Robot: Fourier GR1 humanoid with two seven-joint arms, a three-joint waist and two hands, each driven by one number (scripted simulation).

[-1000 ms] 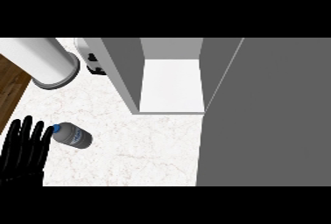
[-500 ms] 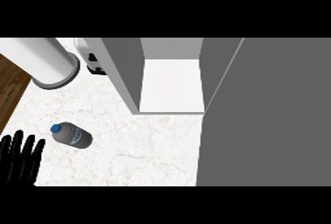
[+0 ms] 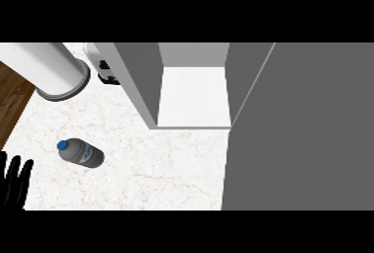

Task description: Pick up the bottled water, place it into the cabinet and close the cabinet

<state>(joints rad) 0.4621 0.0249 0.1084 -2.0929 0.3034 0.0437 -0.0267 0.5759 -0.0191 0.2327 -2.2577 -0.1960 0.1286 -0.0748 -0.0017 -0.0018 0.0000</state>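
Note:
The water bottle [image 3: 80,152], clear grey with a blue cap, stands upright on the white marble counter [image 3: 161,173] at the left. My left hand [image 3: 15,180] shows only as straight black fingers at the lower left edge, apart from the bottle. The grey cabinet [image 3: 194,96] stands open in the middle, its white shelf bare, and its open door [image 3: 300,128] fills the right side. My right hand is out of view.
A large white and grey cylinder [image 3: 51,74] stands at the upper left. A small dark and white appliance [image 3: 106,66] sits behind the cabinet's left wall. A wooden floor [image 3: 11,101] shows past the counter's left edge.
My left hand has drawn back down and to the left, away from the bottle, so only its fingers remain in view. The bottle has stayed in place.

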